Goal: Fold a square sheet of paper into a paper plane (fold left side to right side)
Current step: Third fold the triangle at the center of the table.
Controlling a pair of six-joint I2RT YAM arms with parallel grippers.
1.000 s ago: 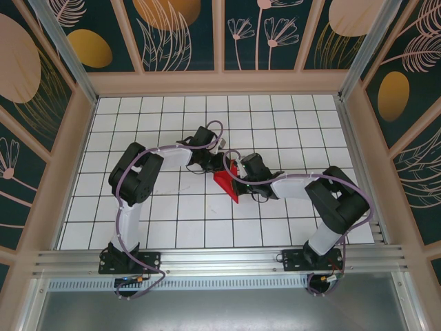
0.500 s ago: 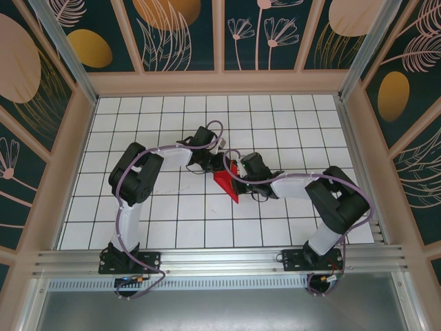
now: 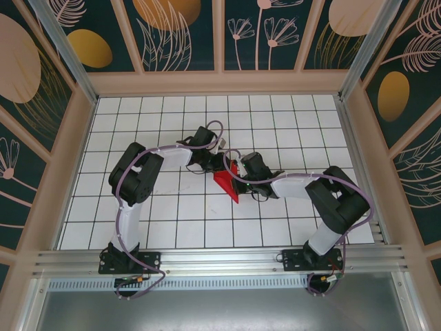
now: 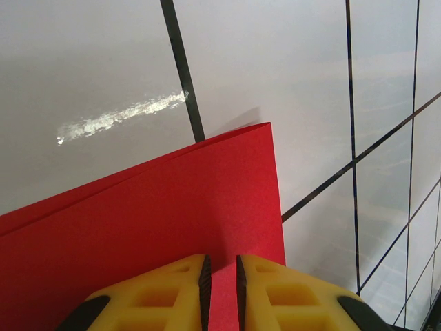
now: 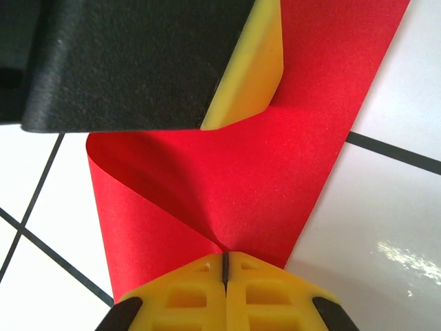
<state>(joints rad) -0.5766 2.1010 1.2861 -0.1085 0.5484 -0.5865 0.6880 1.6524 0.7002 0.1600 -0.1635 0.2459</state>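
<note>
The red paper [image 3: 226, 183], bent over into a loose, uncreased fold, sits at the middle of the desk [image 3: 172, 214], the left claw [image 4: 220, 276] resting slightly open on one end and the right claw [image 5: 226, 265] pinched tight on the opposite end, seemingly to line the layers up before creasing.
</note>
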